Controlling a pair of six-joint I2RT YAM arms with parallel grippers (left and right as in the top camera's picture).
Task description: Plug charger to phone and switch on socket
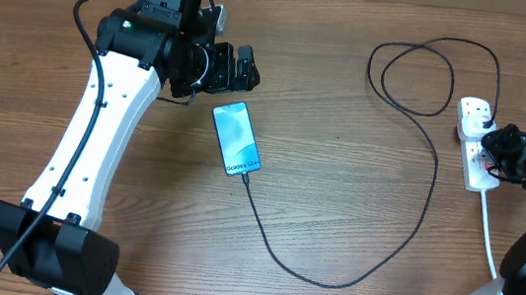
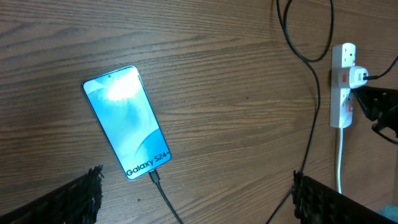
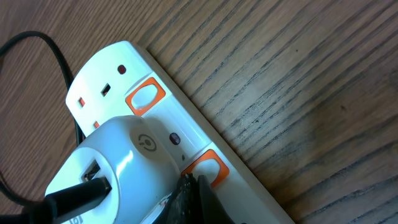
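Now right hand (image 3: pixel 189 186) (closed) touches socket (image 3: pixel 158 115).

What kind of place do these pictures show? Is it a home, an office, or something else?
Probably a robotics lab or test bench, not a home. Two white robot arms stand at a wooden table, with a lit Galaxy phone, its black charger cable and a white power strip laid out.

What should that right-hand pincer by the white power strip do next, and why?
Probably press its closed tip down on the orange-framed switch beside the white adapter. The charger already sits in the phone, and the right pincer, shut, is right at that switch. Flipping it seems to be the only step left.
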